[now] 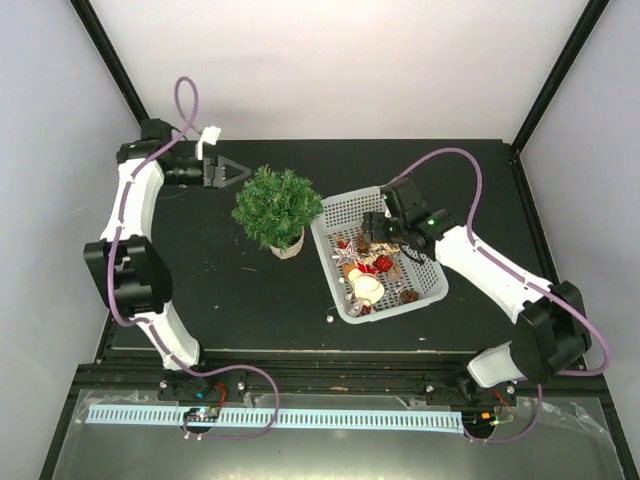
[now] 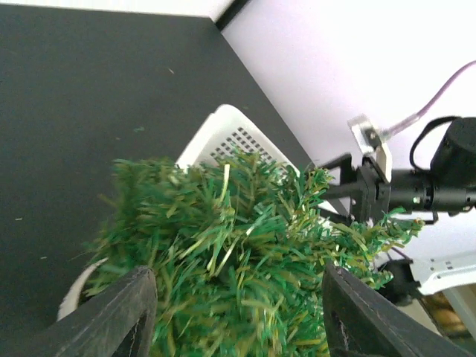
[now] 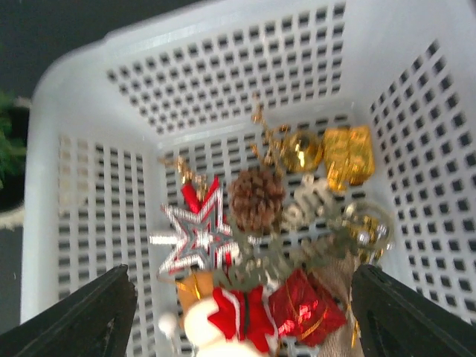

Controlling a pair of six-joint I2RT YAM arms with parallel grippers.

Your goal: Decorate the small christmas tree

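Observation:
The small christmas tree, bushy green in a round white pot, stands mid-table and fills the left wrist view. My left gripper is open just left of and behind the tree, empty; its fingers frame the foliage. The white basket right of the tree holds ornaments: a silver-red star, a pine cone, a red gift box, gold baubles, a Santa figure. My right gripper is open above the ornaments, empty.
A small white ornament lies on the black table in front of the basket's left corner. Black frame posts rise at the back corners. The table's near edge rail runs along the arm bases.

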